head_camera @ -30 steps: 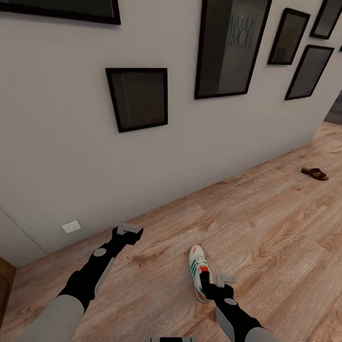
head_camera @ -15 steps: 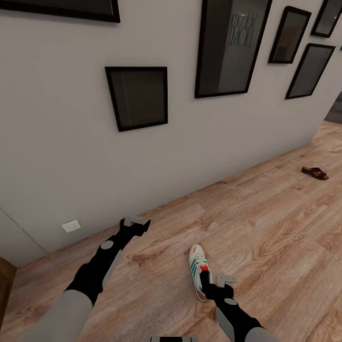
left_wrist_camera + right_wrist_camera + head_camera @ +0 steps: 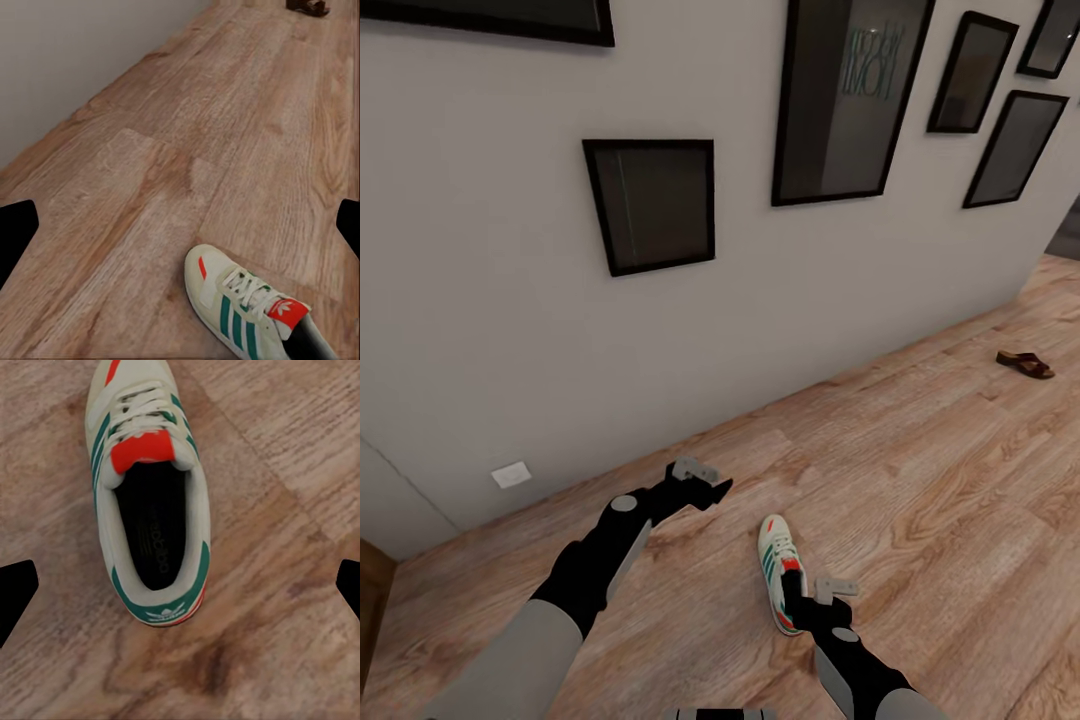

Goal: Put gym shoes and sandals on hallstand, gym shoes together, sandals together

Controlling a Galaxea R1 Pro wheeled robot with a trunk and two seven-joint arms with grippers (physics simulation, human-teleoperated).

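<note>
One white gym shoe (image 3: pixel 774 562) with green stripes and a red-orange tongue lies on the wood-plank corridor floor (image 3: pixel 920 480), toe toward the wall. My right gripper (image 3: pixel 792 592) hangs open just above its heel; in the right wrist view the shoe (image 3: pixel 148 502) lies between the spread fingertips (image 3: pixel 16 594). My left gripper (image 3: pixel 712 490) is open over the floor, a short way left of the shoe's toe, and its wrist view looks at the shoe (image 3: pixel 238 306). A single brown sandal (image 3: pixel 1024 364) lies far off at the right, also seen as the sandal (image 3: pixel 306 6). The hallstand is out of view.
A grey wall (image 3: pixel 510 330) with several dark picture frames (image 3: pixel 650 205) runs along the floor's far side. A white socket plate (image 3: pixel 511 474) sits low on it at the left. Bare floor stretches between the shoe and the sandal.
My left arm has swung to the right, bringing its gripper nearer the shoe's toe. The right gripper and the shoe have stayed put.
</note>
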